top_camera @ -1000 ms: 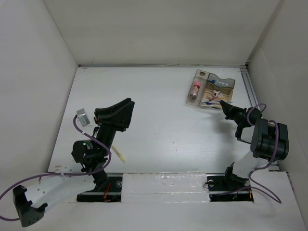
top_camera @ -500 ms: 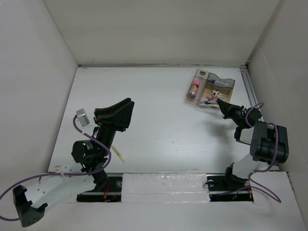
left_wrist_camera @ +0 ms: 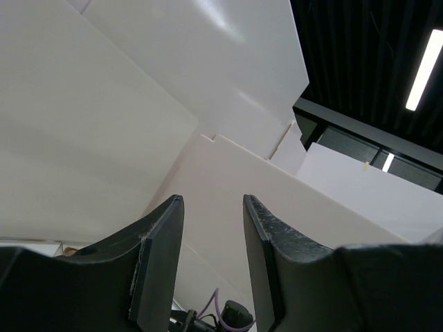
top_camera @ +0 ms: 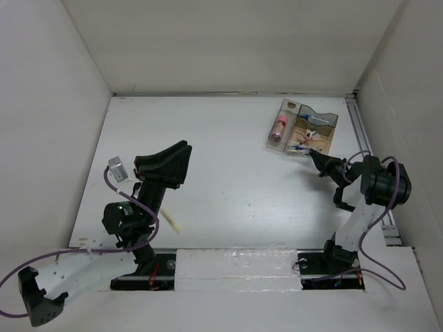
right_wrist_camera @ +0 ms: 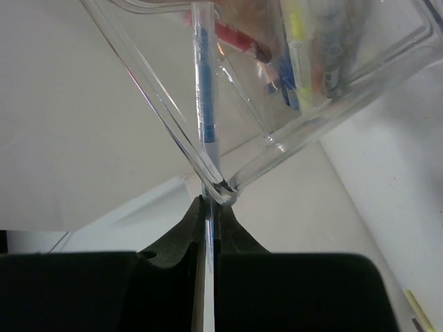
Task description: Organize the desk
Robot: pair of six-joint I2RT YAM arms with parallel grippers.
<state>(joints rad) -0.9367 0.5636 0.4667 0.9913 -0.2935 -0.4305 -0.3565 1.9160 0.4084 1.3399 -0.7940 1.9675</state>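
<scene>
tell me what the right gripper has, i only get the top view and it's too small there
Observer: The right gripper is shut on a thin clear pen with a blue core.
Operator: is the pen in the tray
Observer: Mostly. Seen through the tray and its clear wall, the shaft runs inside, and it passes the tray's corner right at the fingertips.
Operator: and the left one, anything in it
Observer: No. The left gripper is open with nothing between its fingers, and it points up at the wall panels.
</scene>
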